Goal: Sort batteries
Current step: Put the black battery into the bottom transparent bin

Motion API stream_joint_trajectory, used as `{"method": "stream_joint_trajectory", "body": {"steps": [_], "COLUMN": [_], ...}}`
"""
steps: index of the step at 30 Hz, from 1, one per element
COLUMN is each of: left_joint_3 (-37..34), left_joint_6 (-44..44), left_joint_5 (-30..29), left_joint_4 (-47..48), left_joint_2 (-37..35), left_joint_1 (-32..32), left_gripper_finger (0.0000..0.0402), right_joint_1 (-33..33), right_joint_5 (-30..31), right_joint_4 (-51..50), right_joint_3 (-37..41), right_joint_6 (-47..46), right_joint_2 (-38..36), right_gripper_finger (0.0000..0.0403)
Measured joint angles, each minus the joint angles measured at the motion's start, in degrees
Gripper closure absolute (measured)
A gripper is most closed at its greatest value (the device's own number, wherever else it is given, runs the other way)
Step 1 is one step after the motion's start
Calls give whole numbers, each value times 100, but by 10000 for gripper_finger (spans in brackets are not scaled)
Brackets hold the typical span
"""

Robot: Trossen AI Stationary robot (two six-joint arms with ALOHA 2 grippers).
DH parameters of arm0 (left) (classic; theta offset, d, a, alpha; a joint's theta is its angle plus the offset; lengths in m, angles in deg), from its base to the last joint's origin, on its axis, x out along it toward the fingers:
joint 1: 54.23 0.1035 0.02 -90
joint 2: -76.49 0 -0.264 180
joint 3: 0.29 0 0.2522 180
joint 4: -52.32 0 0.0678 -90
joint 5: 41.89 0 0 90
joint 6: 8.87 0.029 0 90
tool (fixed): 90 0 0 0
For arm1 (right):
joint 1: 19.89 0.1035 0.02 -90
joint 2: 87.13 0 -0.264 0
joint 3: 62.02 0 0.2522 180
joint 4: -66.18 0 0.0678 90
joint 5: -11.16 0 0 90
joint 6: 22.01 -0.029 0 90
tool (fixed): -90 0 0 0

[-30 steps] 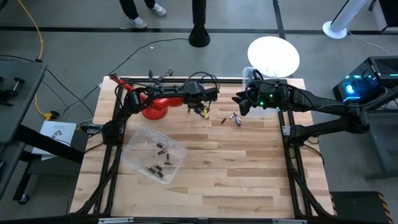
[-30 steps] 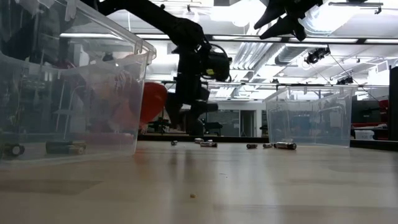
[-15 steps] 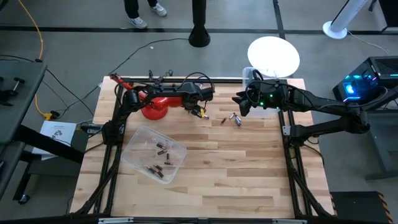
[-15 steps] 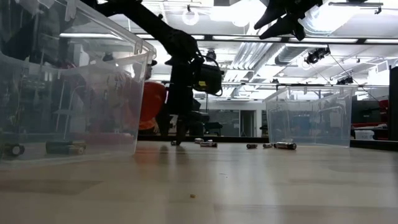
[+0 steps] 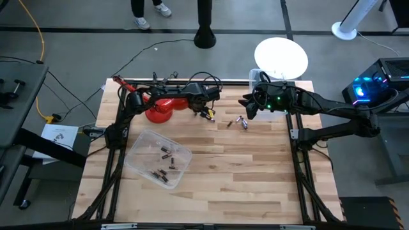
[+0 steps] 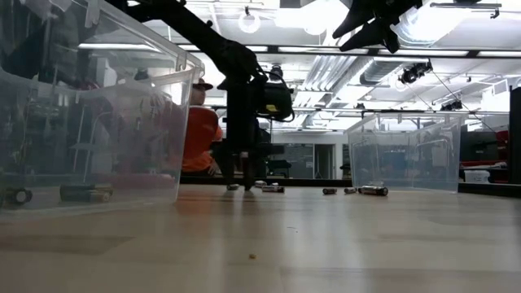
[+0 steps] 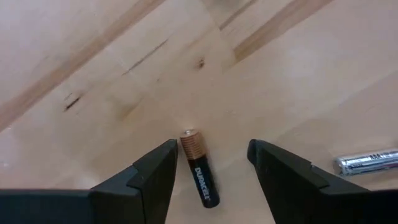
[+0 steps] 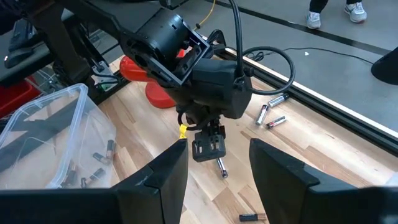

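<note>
My left gripper (image 7: 211, 152) is open and low over the table's far middle (image 5: 206, 114). Its fingers stand on either side of a black-and-copper battery (image 7: 199, 169) that lies flat on the wood, and I see no touch. A silvery battery (image 7: 367, 162) lies close by. More loose batteries (image 5: 241, 121) lie between the two grippers. My right gripper (image 8: 217, 180) is open and hangs high above the table at the far right (image 5: 246, 105). Several batteries (image 5: 163, 163) lie on the floor of a clear bin (image 5: 137, 144).
A red plunger-like tool (image 5: 160, 108) stands at the far left beside the left arm. A second clear bin (image 6: 407, 150) stands at the far right, under the right arm (image 5: 300, 101). Bare wood spreads over the table's near half.
My left gripper has come down from just above the table until its fingertips stand at the tabletop, shifting slightly toward the table's near side. The right arm has kept still.
</note>
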State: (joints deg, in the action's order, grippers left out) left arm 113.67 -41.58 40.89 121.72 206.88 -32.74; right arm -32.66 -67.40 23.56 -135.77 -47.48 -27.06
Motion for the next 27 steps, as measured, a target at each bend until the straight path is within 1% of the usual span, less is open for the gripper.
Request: {"method": "stream_joint_trajectory", "body": {"steps": [5, 8, 10, 13, 14, 15, 17, 20, 24, 27], "left_joint_3": [3, 3, 3, 0, -4, -10, 62, 277, 461, 461], "left_joint_6": [-16, 102, 181, 331, 411, 478, 644, 889, 1301, 1717], "left_joint_5": [109, 162, 178, 265, 322, 407, 520, 528, 496, 508], "left_joint_4": [74, 78, 76, -39, -83, -148, -303, -361, -794, -846], "left_joint_2": [7, 9, 9, 11, -2, -22, -38, -147, -720, -1223], "left_joint_1": [-141, -164, -176, -183, -180, -171, -163, -152, -98, -134], "left_gripper_finger": [237, 269, 300, 365, 380, 386, 383, 386, 395, 395], "right_joint_1": [0, 0, 0, 0, 0, 0, 0, 0, 2, 0], "right_joint_5": [0, 0, 0, 0, 1, 2, 1, 3, 202, 249], "right_joint_4": [0, 0, 0, 0, 0, 0, 2, 2, 2, 4], "right_joint_3": [0, 0, 0, 0, 0, 0, 0, 0, 0, -1], "right_joint_6": [0, -2, 0, -2, -2, -4, -18, -12, -74, -156], "right_joint_2": [0, 0, 0, -2, -1, 0, 0, 0, 0, 0], "right_gripper_finger": [238, 238, 238, 238, 238, 238, 238, 238, 238, 238]}}
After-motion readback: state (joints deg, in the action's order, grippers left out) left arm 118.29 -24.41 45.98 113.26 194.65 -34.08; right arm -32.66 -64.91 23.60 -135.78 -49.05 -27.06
